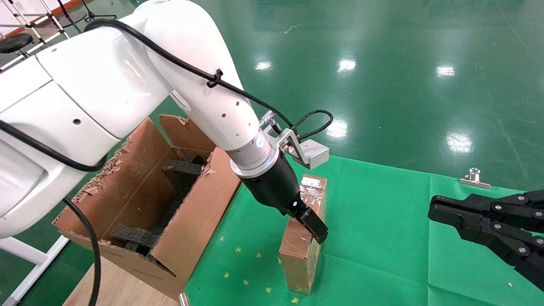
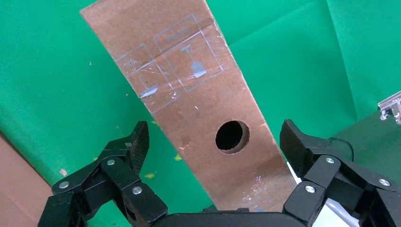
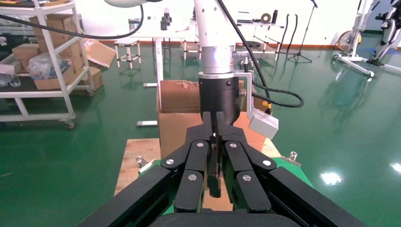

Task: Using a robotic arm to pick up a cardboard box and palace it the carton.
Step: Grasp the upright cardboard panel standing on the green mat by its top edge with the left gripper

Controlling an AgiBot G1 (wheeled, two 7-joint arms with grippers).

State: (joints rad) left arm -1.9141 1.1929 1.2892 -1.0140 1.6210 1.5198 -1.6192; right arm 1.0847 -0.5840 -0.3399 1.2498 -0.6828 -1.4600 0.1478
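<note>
The cardboard box (image 1: 302, 244) is slim, brown and taped, and lies on its long edge on the green cloth (image 1: 382, 238). The robotic arm's left gripper (image 1: 309, 222) is down over the box's top, open, with one finger (image 1: 316, 229) showing at its near side. In the left wrist view the box (image 2: 189, 94), with its round hole, lies between the open gripper's (image 2: 215, 142) two fingertips, with a gap on each side. The carton (image 1: 199, 212), large and ragged with black foam (image 1: 182, 170) inside, stands left of the box. My right gripper (image 1: 467, 219) is shut and hovers at the right.
A metal clip (image 1: 474, 178) holds the cloth's far edge at the right. A wooden board (image 1: 119, 289) lies under the carton. The shiny green floor lies beyond the table. In the right wrist view, my right gripper (image 3: 215, 127) faces the left gripper and the carton (image 3: 177, 125).
</note>
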